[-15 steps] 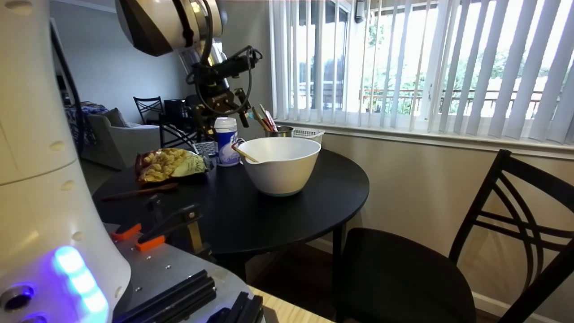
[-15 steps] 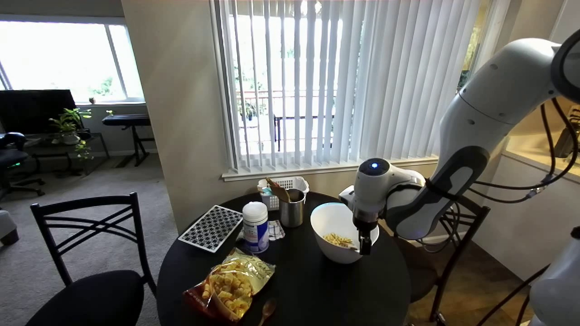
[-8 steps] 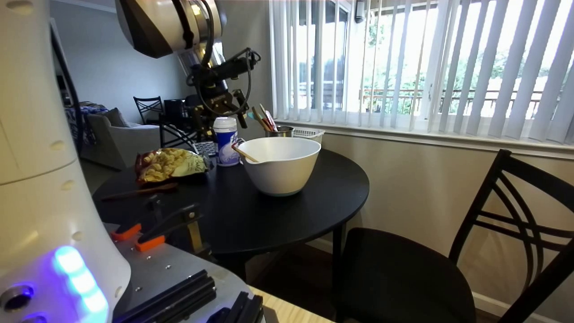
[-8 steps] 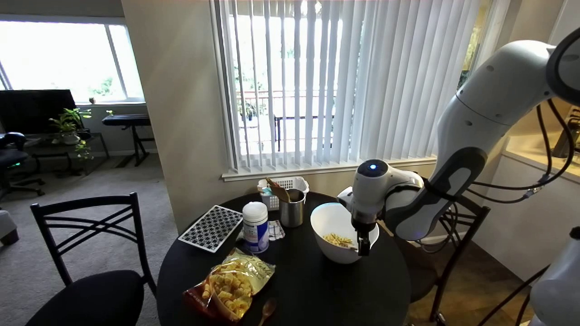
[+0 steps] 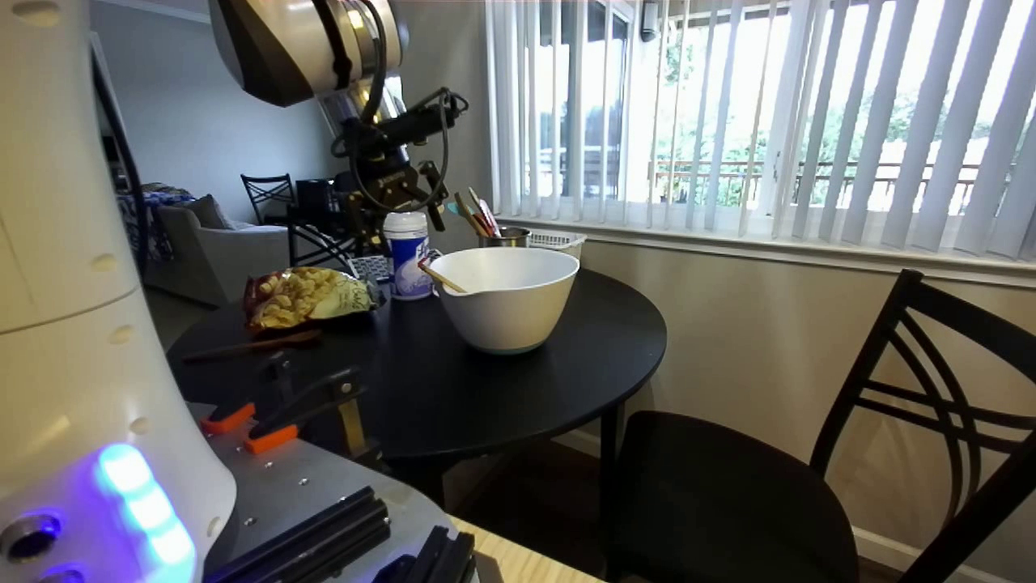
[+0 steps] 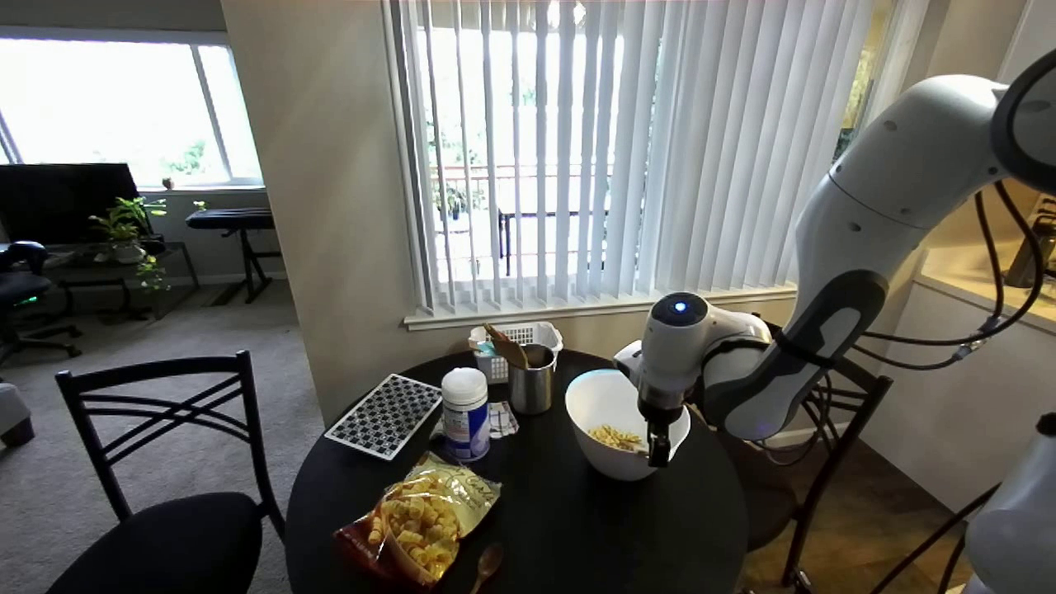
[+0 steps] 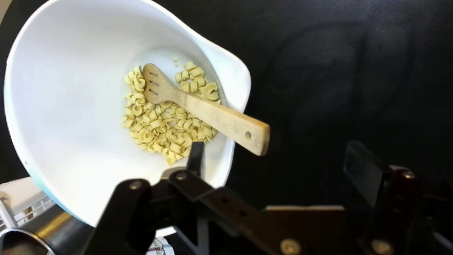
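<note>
While nothing is gripped by the claw (image 7: pixel 276 161), its two fingers are spread wide, and dark tabletop (image 7: pixel 354 71) is seen between the tips in the wrist view. Nearest to it is placed a slotted wooden spatula (image 7: pixel 214 114), leaned in the white bowl (image 7: pixel 81 92): head rested on curled pasta (image 7: pixel 155 124), handle laid over the rim just beside the pouring lip, end jutting out past it. From the gap between the fingers, the handle end is placed just beyond, slightly left and up in the wrist view; no contact is seen, and the height between them cannot be told from these angles. The spatula's long axis is slanted from head at upper left to handle end at lower right, so the handle is pointed roughly into the gap, nearer to in line with the finger-to-finger direction than square across it. One fingertip is seen over the bowl, the other over the tabletop outside it, again without clear touch. Farther off, a steel pot (image 6: pixel 530 389), a white canister (image 6: pixel 466 422), a snack bag (image 6: pixel 462 487) and a wooden spoon (image 6: pixel 488 563) are seen in an exterior view.
</note>
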